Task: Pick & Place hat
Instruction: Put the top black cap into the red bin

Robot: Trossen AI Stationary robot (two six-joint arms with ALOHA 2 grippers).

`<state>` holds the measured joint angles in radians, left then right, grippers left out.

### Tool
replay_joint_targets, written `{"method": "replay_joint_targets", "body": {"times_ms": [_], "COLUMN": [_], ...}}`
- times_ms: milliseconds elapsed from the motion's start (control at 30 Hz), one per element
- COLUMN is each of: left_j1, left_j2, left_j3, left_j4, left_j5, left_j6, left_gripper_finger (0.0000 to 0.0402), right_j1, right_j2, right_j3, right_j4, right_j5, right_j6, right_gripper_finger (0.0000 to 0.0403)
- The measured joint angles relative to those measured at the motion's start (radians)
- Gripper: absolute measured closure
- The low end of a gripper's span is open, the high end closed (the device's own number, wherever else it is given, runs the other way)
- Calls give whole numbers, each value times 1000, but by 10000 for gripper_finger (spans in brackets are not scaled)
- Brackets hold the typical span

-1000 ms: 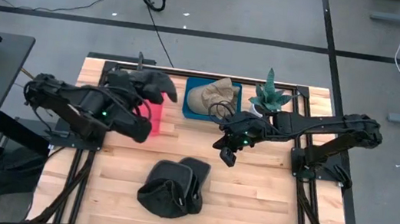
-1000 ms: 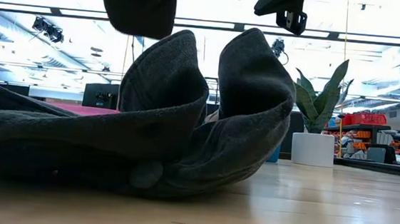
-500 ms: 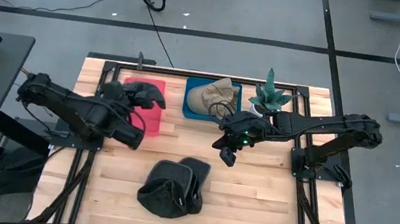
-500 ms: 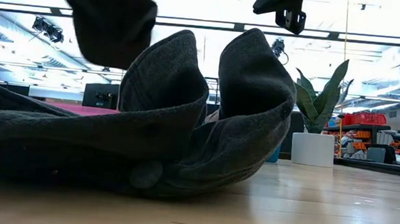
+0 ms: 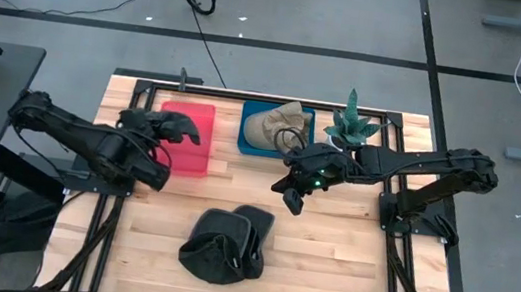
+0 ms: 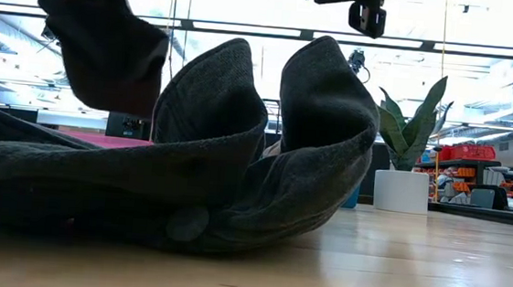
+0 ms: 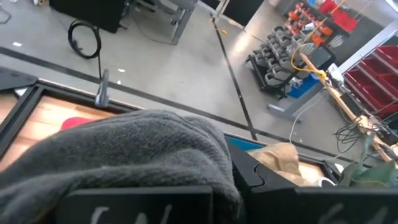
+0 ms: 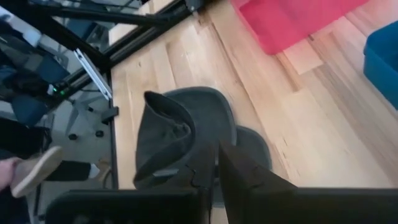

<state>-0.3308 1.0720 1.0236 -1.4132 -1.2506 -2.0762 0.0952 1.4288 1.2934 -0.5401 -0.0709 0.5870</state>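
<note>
My left gripper [image 5: 163, 133] is shut on a dark grey hat [image 5: 182, 127] above the red bin [image 5: 191, 153] at the table's far left. In the low view this hat [image 6: 108, 49] hangs at upper left. Two more dark grey hats [image 5: 224, 245] lie crumpled on the table near its front edge, resting on their brims and crowns. My right gripper [image 5: 291, 199] hovers shut and empty above the table's middle, beyond those hats [image 8: 183, 134]. A tan hat [image 5: 277, 125] lies in the blue bin [image 5: 246, 144]. My left gripper holds the grey hat, whose cloth [image 7: 143, 155] bunches over and in front of the fingers and hides the place of contact. The hat is lifted clear and sags slack below the gripper [image 6: 106, 68], above the red bin.
A potted plant [image 5: 349, 125] stands at the far edge, right of the blue bin. Black frame rails [image 5: 110, 217] run along the table's sides. Bare wood lies between the bins and the hats at the front.
My left gripper has carried the grey hat down and toward the table's left edge, from over the red bin's middle to its left part, uncovering the bin; the hat stays hanging clear. My right gripper has stayed in place and tipped slightly.
</note>
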Motion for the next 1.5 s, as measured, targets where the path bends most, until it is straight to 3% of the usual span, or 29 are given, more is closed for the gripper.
{"method": "replay_joint_targets", "body": {"times_ms": [300,500,833,1133,1500], "left_j1": [16,48,238,356,415], "left_j2": [-131,-168,-173,-172,-171], "left_j3": [-193,-240,-249,-413,-431], "left_j4": [215,426,558,955,876], "left_j5": [11,90,237,336,368], "left_j6": [52,320,649,837,872], "left_gripper_finger": [393,393,393,393,393], "right_j1": [0,-4,-34,-37,-37], "right_j2": [0,0,0,0,0], "right_j3": [0,0,0,0,0], "right_j4": [44,45,60,87,90], "right_j5": [2,3,4,12,15], "right_j6": [56,87,113,112,112], "right_gripper_finger": [378,378,378,378,378]}}
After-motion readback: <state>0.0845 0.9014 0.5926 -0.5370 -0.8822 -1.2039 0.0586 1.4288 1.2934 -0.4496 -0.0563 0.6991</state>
